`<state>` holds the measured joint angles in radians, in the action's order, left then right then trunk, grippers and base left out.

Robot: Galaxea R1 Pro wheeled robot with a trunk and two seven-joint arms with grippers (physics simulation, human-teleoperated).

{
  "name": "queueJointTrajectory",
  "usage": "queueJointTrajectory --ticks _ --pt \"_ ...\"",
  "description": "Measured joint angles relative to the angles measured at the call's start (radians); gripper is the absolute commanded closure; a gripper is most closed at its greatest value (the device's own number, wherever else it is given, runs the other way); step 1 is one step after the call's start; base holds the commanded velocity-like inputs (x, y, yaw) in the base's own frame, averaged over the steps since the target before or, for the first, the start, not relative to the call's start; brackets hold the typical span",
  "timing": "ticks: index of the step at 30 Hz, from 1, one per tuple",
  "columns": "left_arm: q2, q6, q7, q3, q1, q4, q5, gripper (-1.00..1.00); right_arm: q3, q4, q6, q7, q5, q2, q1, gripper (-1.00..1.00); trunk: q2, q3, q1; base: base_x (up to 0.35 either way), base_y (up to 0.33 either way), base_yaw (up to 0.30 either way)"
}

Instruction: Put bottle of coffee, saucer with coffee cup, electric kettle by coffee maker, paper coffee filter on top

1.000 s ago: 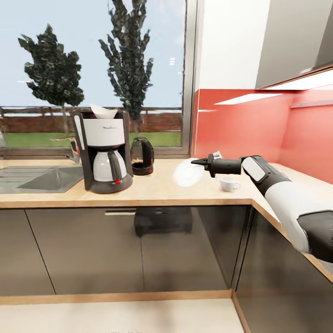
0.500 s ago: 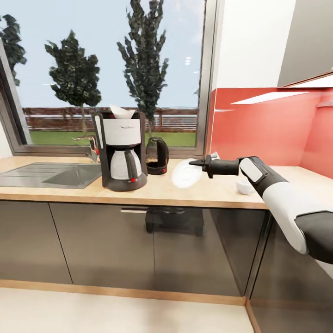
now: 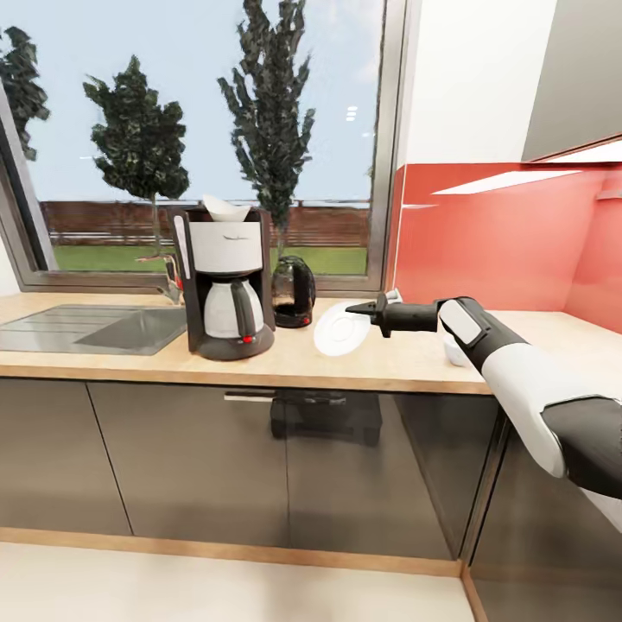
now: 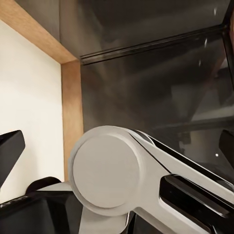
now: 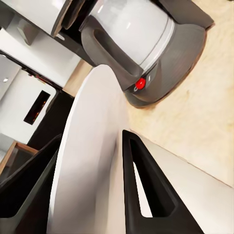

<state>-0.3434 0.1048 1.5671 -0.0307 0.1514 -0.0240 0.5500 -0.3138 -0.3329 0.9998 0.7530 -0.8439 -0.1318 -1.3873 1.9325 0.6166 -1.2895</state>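
The right pincer (image 3: 352, 308) pinches the saucer (image 3: 337, 331) on edge, now nearer the coffee maker (image 3: 223, 281) above the worktop (image 3: 345, 367). Set-down looks close; the left pincer's state I cannot tell.

A home kitchen is being shown: a wood-grain worktop (image 3: 285, 363) with a steel sink (image 3: 95, 328) is being carried on dark glossy cabinets (image 3: 173, 458), a red backsplash (image 3: 484, 242) is being lit from above, and a coffee maker (image 3: 223, 285) is being displayed before a garden window (image 3: 199, 130).
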Motion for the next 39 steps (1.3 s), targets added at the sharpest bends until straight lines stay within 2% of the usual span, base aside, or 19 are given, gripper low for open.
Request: queueJointTrajectory --ticks 7,11,15,35,39 --pt "0.0 0.0 0.0 0.0 0.0 0.0 0.0 -1.0 -0.001 0.023 -0.002 -0.002 0.005 0.007 0.0 1.0 0.0 0.0 0.0 0.021 0.013 0.0" --pt "0.0 0.0 0.0 0.0 0.0 0.0 0.0 -1.0 -0.001 0.073 -0.002 -0.003 0.002 0.036 0.0 1.0 0.0 0.0 0.0 0.127 0.141 0.0" --pt "0.0 0.0 0.0 0.0 0.0 0.0 0.0 -1.0 -0.001 0.081 -0.003 -0.003 0.003 0.043 0.0 1.0 0.0 0.0 0.0 0.056 0.06 0.0" --pt "0.0 0.0 0.0 0.0 0.0 0.0 0.0 -1.0 0.001 0.091 -0.013 -0.008 -0.009 0.053 0.0 1.0 0.0 0.0 0.0 0.055 0.023 0.0" --pt "0.0 0.0 0.0 0.0 0.0 0.0 0.0 -1.0 0.0 0.122 -0.015 -0.008 -0.009 0.053 0.0 1.0 0.0 0.0 0.0 0.051 0.0 0.0"
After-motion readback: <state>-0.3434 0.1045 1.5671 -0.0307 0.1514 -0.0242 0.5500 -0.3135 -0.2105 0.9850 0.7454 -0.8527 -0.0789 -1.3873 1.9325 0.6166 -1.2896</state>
